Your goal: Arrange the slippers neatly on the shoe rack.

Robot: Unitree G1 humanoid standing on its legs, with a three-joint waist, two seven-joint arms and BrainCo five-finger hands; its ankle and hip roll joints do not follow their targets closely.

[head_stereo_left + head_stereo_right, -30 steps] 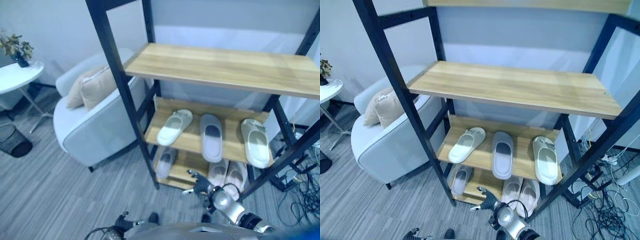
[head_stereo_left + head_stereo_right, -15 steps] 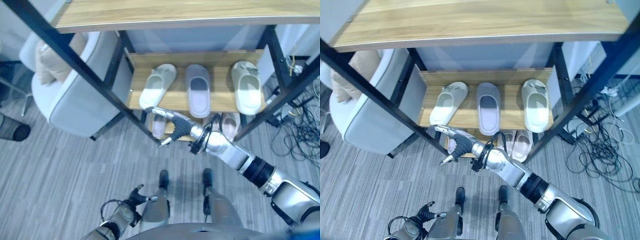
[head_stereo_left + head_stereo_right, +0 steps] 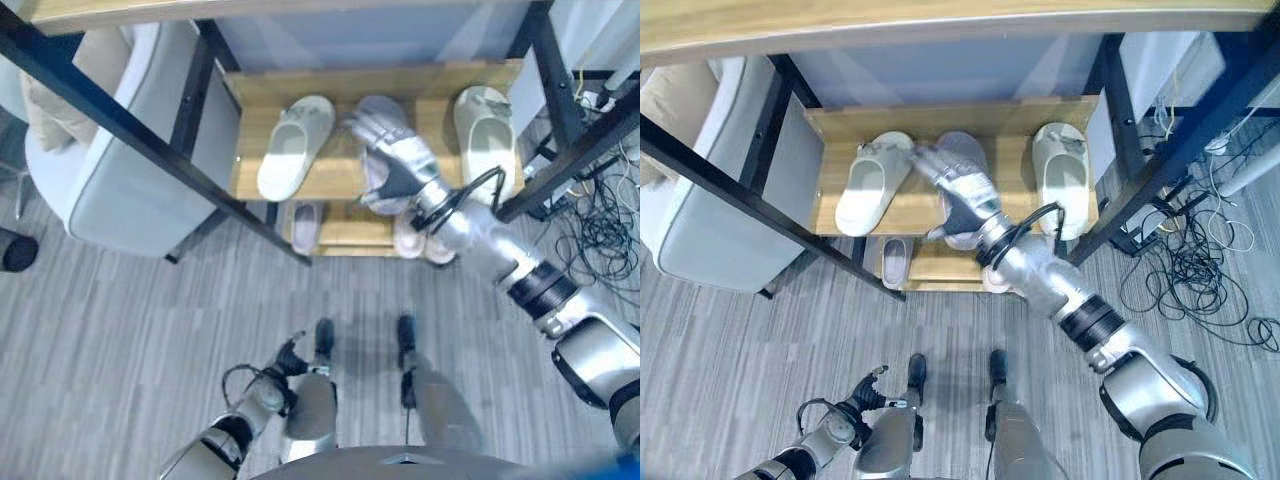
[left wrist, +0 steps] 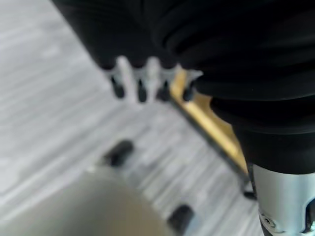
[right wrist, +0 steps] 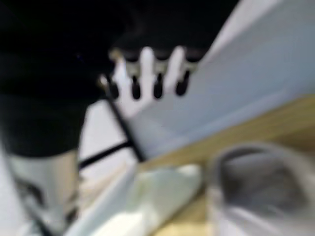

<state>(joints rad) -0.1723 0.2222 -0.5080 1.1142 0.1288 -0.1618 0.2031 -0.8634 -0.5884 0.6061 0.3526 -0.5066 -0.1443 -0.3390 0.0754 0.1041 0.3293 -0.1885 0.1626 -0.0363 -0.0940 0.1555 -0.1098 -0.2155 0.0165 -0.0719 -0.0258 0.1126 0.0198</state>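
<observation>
My right hand, fingers spread straight, hovers over the grey slipper between two pale rubbery slippers on the wooden shelf; left hand hangs relaxed.

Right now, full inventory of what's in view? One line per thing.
Shoe rack: one, black frame with wooden shelves, centre.
Cream slippers: two on the middle shelf, one angled at its left, one straight at its right.
Grey slipper: one, middle shelf between the cream ones, partly under the right hand.
Slippers on the bottom shelf: one pale grey at left, pinkish ones at right half hidden by the arm, count unclear.
Armchair: one, light grey, with a beige cushion, left of the rack.
Cables: dark tangle on the floor, right of the rack.
Right hand: fingers straight, over the grey slipper.
Left hand: beside the left thigh, relaxed, empty.
</observation>
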